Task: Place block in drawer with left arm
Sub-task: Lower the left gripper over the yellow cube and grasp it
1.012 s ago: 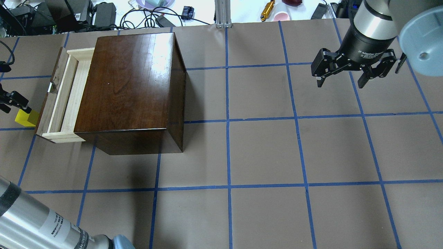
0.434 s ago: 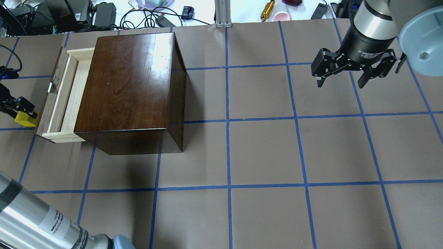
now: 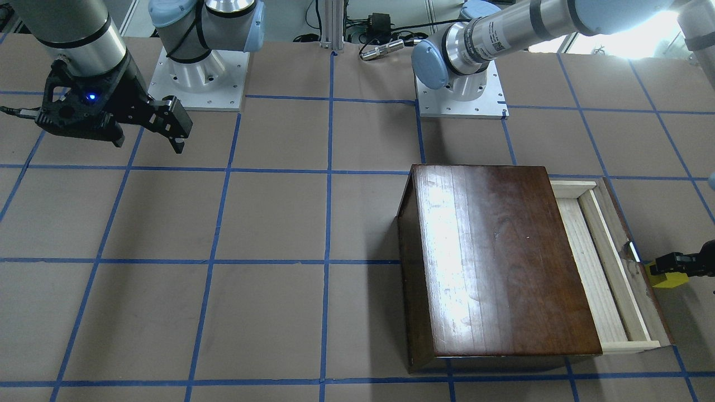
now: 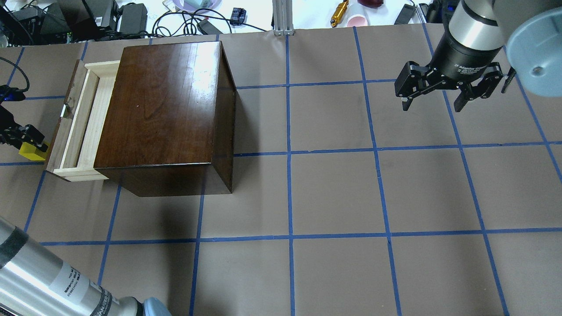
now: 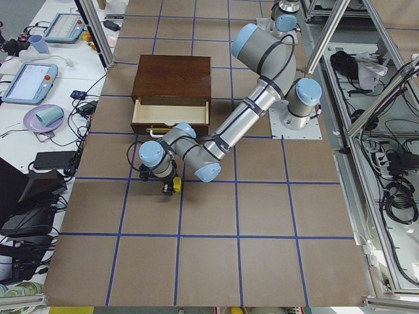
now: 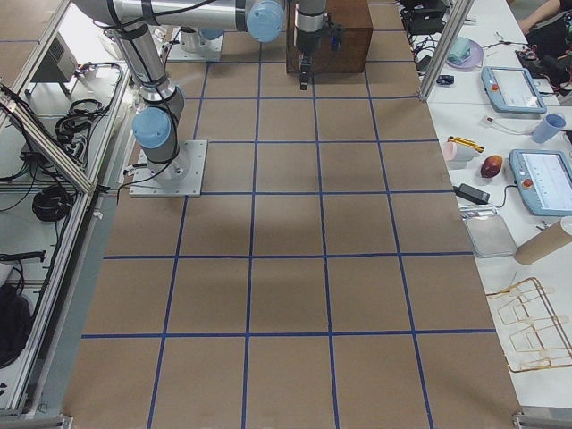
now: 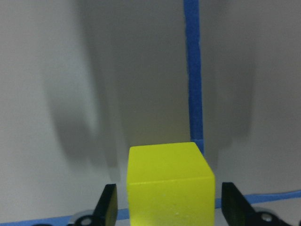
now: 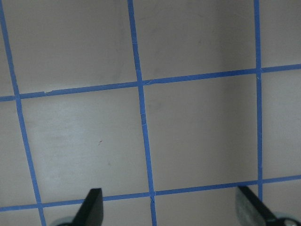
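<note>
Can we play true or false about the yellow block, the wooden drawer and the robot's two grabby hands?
1. The shallow pale wooden drawer of the glossy dark-brown wooden box is pulled open. True.
2. The small bright yellow cube lies inside the drawer. False: it sits on the brown table, just outside the drawer.
3. The left gripper has its black fingers on either side of the cube. True.
4. The right gripper is holding something. False: it is open and empty, above the table.
</note>
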Robot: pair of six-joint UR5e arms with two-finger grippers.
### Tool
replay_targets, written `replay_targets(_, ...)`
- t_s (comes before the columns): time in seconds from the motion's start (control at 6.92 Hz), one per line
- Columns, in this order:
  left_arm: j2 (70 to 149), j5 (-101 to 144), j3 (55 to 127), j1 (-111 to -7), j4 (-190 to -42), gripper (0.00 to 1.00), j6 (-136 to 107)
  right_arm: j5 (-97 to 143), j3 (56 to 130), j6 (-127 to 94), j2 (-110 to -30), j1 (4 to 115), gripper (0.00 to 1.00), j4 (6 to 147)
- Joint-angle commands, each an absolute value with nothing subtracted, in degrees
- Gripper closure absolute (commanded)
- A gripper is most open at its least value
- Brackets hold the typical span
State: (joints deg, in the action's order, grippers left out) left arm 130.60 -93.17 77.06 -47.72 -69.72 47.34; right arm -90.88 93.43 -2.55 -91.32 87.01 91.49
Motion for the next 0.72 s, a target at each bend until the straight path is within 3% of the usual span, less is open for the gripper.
replay_targets(0.0,130.5,-93.2,76.9,-47.7,-69.8,0.65,47.5,-90.9,93.4,-2.5,-91.3,87.0,0.0,91.5)
replay_targets(0.58,124.0,-93.3,76.7,-47.7,-76.0,0.66,47.1,-90.9,93.4,-2.5,-91.3,87.0,0.0,91.5)
